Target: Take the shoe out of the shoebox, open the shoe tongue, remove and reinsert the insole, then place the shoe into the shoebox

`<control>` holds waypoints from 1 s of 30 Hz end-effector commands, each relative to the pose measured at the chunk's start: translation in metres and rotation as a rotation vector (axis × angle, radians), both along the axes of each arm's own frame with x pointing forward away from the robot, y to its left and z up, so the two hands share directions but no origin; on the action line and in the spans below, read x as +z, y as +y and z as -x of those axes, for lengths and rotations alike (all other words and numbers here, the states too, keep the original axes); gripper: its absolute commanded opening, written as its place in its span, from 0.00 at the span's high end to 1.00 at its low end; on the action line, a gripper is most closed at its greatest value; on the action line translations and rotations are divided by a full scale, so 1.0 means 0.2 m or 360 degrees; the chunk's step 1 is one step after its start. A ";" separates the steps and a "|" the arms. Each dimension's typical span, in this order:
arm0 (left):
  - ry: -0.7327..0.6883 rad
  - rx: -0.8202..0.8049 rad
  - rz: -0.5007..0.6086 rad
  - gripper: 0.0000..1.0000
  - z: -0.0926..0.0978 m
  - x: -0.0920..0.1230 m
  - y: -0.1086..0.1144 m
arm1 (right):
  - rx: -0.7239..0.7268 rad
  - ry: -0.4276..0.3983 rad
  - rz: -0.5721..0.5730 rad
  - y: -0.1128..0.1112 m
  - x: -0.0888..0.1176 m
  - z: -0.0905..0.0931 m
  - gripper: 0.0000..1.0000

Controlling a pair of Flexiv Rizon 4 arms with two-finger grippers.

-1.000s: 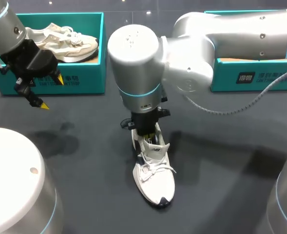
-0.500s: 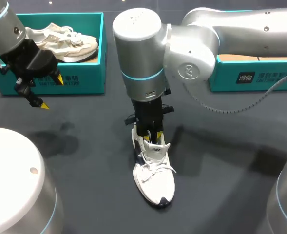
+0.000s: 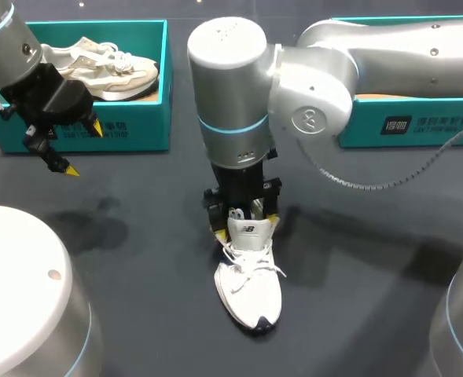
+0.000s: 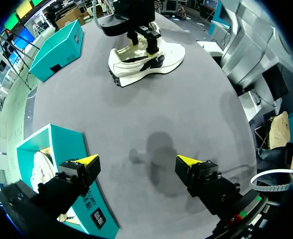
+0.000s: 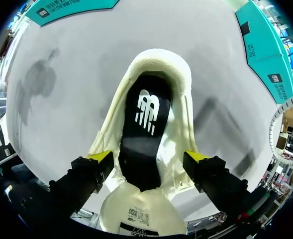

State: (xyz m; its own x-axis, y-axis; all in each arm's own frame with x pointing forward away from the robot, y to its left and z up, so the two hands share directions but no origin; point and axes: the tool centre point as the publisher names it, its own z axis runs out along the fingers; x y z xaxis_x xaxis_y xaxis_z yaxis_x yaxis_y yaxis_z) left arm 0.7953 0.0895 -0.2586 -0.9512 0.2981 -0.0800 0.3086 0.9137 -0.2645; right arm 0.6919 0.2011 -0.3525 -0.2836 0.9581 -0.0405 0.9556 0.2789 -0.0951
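Right gripper (image 5: 148,157): fingers spread, straddling the shoe (image 3: 248,290) mid-table | tongue (image 5: 136,214) folded forward, black insole (image 5: 145,129) exposed | best play: hook the insole's heel edge, pinch lightly, lift straight | left gripper (image 4: 139,160): fingers apart, empty, beside the shoebox (image 3: 129,129)

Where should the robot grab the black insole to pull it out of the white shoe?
Probably pinch the insole at its heel end, coming straight down through the opening of the shoe. The tongue is folded forward, so that end lies bare, while the toe end is hidden. The right gripper hangs open right above.
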 end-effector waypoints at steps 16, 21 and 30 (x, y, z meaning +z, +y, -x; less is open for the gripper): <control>0.0000 0.0000 -0.0004 0.00 0.00 0.00 0.00 | -0.0040 0.0005 0.0047 0.01 0.06 0.05 0.00; 0.0000 0.0000 -0.0004 0.00 0.00 0.00 0.00 | -0.0080 0.0011 0.0043 0.01 0.06 0.09 0.00; 0.0000 0.0000 -0.0004 0.00 0.00 0.00 0.00 | -0.0139 0.0012 0.0088 0.00 0.11 0.16 0.00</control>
